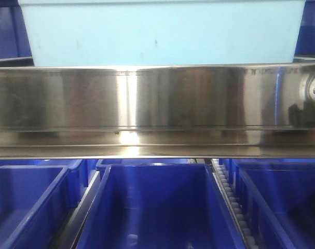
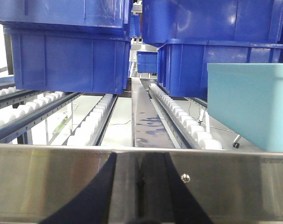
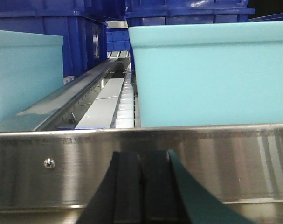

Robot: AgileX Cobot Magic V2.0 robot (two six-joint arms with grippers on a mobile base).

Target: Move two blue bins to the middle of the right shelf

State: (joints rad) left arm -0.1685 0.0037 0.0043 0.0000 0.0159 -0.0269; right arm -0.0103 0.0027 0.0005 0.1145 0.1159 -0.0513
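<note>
One pale blue bin (image 1: 162, 31) stands on the shelf tier just behind the shiny front rail (image 1: 157, 98) in the front view. In the right wrist view, two pale blue bins stand side by side on the roller tracks, one at left (image 3: 24, 79) and one at right (image 3: 211, 79), with a gap between them. The left wrist view catches one bin's corner (image 2: 248, 107). My left gripper (image 2: 140, 186) is shut and empty in front of the rail (image 2: 234, 186). My right gripper (image 3: 141, 186) is shut and empty too, before the rail (image 3: 225, 163).
Dark-blue crates (image 1: 157, 207) fill the tier below the rail. More dark-blue crates (image 2: 71, 60) sit further back on the same tier and above. White roller tracks (image 2: 178, 116) and a flat steel divider (image 2: 146, 121) run away from the rail.
</note>
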